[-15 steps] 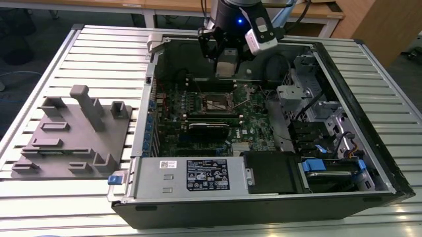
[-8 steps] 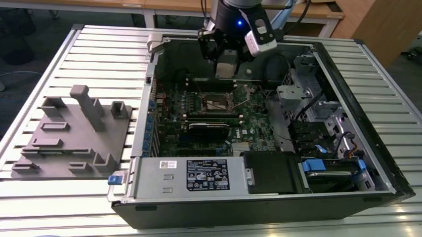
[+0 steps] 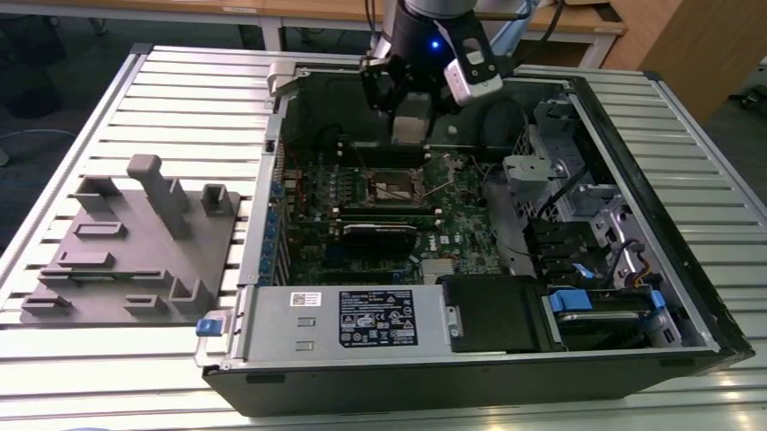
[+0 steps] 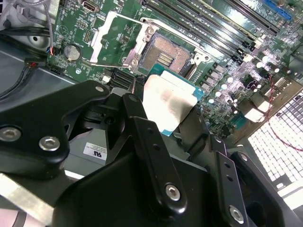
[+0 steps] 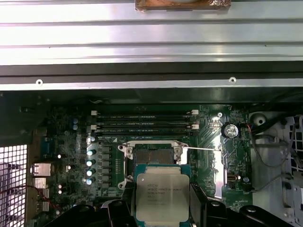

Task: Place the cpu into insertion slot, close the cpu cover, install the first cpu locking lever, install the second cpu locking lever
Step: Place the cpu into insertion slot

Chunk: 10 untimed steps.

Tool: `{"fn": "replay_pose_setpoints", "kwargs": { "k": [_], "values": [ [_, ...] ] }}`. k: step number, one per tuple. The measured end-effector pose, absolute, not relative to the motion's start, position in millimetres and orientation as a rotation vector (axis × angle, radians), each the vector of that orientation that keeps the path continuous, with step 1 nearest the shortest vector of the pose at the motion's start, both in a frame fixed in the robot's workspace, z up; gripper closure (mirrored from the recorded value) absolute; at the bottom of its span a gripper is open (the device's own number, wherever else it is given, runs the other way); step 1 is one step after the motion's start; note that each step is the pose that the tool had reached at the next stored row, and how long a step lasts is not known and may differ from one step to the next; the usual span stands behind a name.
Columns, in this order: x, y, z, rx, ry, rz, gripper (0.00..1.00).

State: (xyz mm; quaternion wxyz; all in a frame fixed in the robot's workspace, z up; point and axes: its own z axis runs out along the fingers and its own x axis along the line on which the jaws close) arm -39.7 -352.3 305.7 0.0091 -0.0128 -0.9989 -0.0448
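Note:
My gripper (image 3: 409, 135) hangs inside the open computer case, shut on the cpu (image 5: 162, 194), a flat square chip with a dull silver top and a green rim. In the second wrist view the cpu (image 4: 168, 106) sits between the black fingers (image 4: 142, 127), held a short way above the board. The insertion slot (image 5: 152, 155) lies just beyond the cpu's edge, a dark square socket in a silvery frame, uncovered and with nothing in it. In the exterior view the insertion slot (image 3: 393, 187) is just in front of and below the gripper. The cpu cover (image 4: 120, 40) is swung open beside the slot.
Long black memory slots (image 5: 144, 124) run beside the socket. A thin metal lever (image 5: 201, 149) sticks out from the socket frame. The case walls (image 3: 278, 135), a silver-grey power supply (image 3: 359, 316) and drive bays (image 3: 599, 260) ring the board. A grey fixture block (image 3: 132, 247) sits on the slatted table.

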Motion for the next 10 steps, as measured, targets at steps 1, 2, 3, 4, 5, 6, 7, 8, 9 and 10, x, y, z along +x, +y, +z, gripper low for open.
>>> {"fn": "replay_pose_setpoints", "kwargs": {
  "k": [1, 2, 3, 4, 5, 6, 7, 8, 9, 10],
  "values": [
    [-39.7, -352.3, 304.9, -0.040, -3.120, -0.140, 0.46],
    [-39.6, -352.3, 303.9, -0.040, -3.120, -0.140, 0.46],
    [-39.7, -352.3, 302.9, -0.040, -3.120, -0.140, 0.46],
    [-39.6, -352.3, 301.9, -0.040, -3.120, -0.140, 0.46],
    [-39.7, -352.3, 300.7, -0.040, -3.120, -0.140, 0.46],
    [-39.6, -352.3, 299.5, -0.040, -3.120, -0.140, 0.46],
    [-39.7, -352.3, 298.2, -0.040, -3.120, -0.140, 0.46],
    [-39.7, -352.3, 297.0, -0.040, -3.120, -0.140, 0.46],
    [-39.6, -352.3, 295.8, -0.040, -3.120, -0.140, 0.46],
    [-39.6, -352.3, 294.5, -0.040, -3.120, -0.140, 0.46]
  ]
}}
